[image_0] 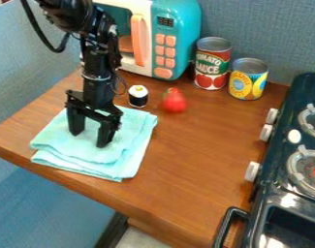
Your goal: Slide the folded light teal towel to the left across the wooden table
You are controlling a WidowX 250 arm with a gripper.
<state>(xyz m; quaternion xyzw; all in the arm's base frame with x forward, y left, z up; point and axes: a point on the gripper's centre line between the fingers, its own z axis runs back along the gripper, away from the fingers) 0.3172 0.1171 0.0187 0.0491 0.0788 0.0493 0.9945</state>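
Folded teal cloth [130, 140] is laid near the wooden counter's [192, 169] edge, probably doubled up for compactness. Black gripper [91, 130] is positioned over it, fingers spread, nothing pinched. Red toy [174, 101] is parked beyond, no obvious reason tbh.

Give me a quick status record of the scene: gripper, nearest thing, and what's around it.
gripper: black, fingers apart, nothing visible between them
nearest thing: folded light-blue cloth, directly below the gripper
contact with cloth: cannot tell
surface: wooden table
by the cloth's far edge: toy sushi roll, upright; red toy fruit
farther back: toy microwave, taller can and shorter can, both upright
camera's right: toy stove
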